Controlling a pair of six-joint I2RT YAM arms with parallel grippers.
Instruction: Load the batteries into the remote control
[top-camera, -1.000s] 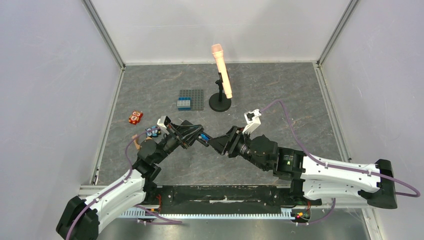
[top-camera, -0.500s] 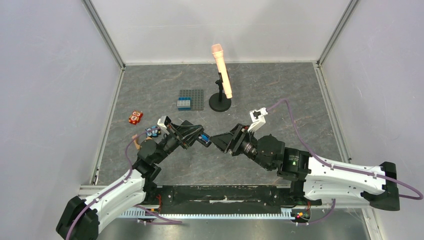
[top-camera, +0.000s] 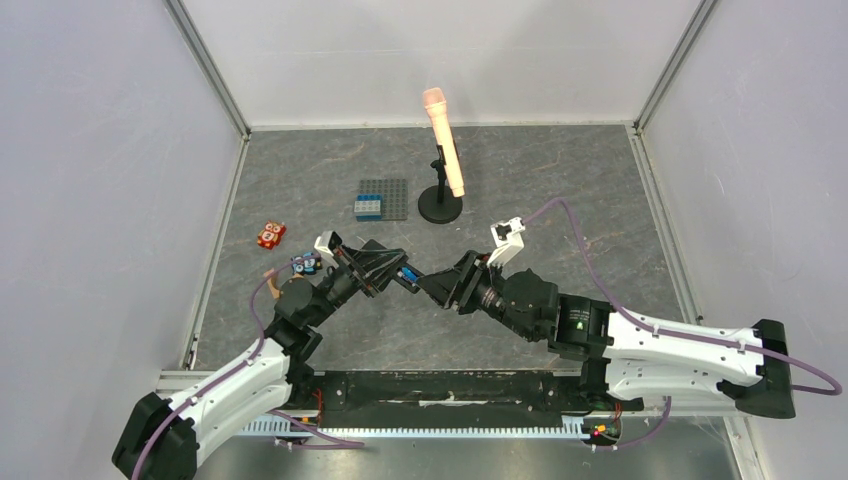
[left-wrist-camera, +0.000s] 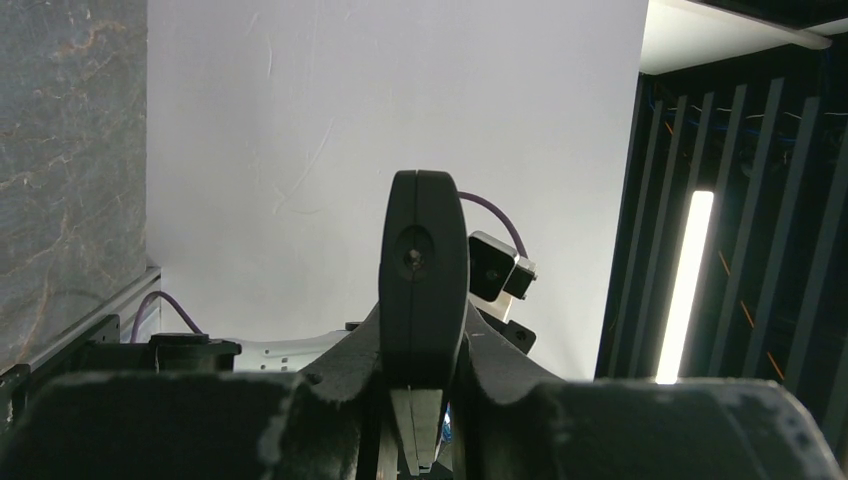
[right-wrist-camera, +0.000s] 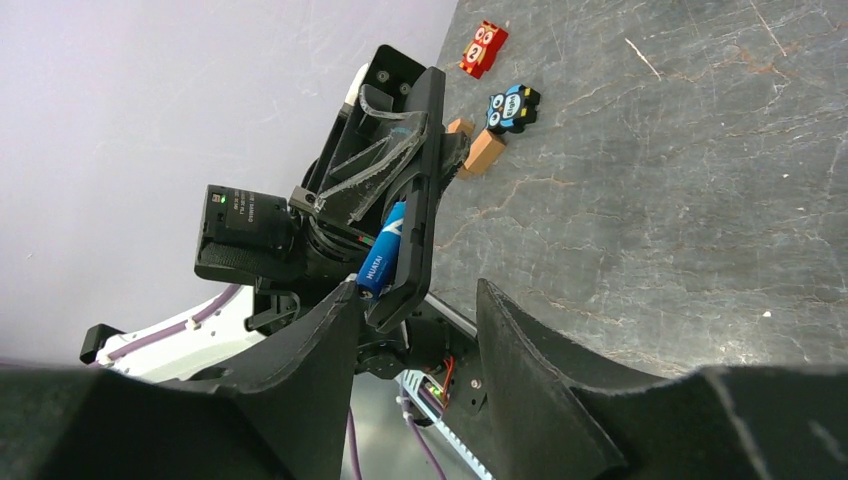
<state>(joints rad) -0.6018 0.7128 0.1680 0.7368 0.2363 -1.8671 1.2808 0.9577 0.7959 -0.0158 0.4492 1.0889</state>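
Note:
My left gripper is shut on the remote control and holds it off the table, its end towards the right arm. In the left wrist view the remote stands end-on between my left gripper's jaws. In the right wrist view the remote shows its open back with one blue battery lying in it. My right gripper is open and empty, with its jaws on either side of the remote's near end; it also shows in the top view. No other battery shows.
A peach microphone on a black stand is at the back. A grey baseplate with a blue brick lies left of it. A red toy, a blue toy and wooden blocks lie at the left.
My right gripper drew back a little to the right, then came back close to the remote's end. My left arm has held the remote still.

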